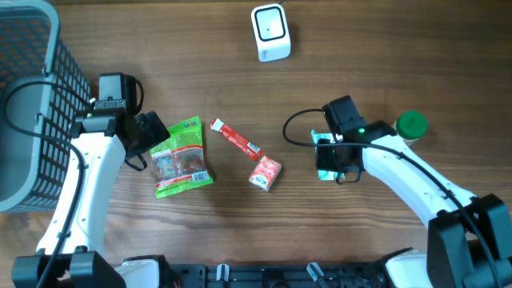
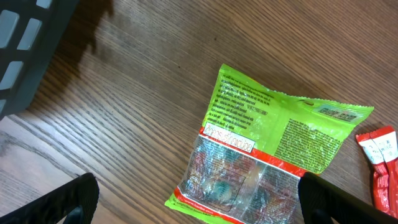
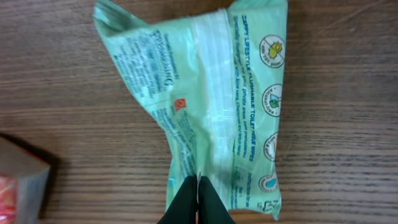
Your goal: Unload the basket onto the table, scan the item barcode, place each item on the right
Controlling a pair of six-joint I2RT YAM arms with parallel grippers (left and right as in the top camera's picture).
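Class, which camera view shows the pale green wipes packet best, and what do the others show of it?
The right wrist view: the wipes packet fills the frame, print readable, the right gripper shut empty above it. Overhead shows only a sliver beside that gripper; the left wrist view misses it.

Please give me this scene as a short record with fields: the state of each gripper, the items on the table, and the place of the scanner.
left gripper: open, over the green snack bag
right gripper: shut and empty, over the wipes pack
scanner: white, at the far edge, apart from all items
middle of table: red stick packet, small red packet
green cap: beside the right arm
basket: grey, on the left arm's side
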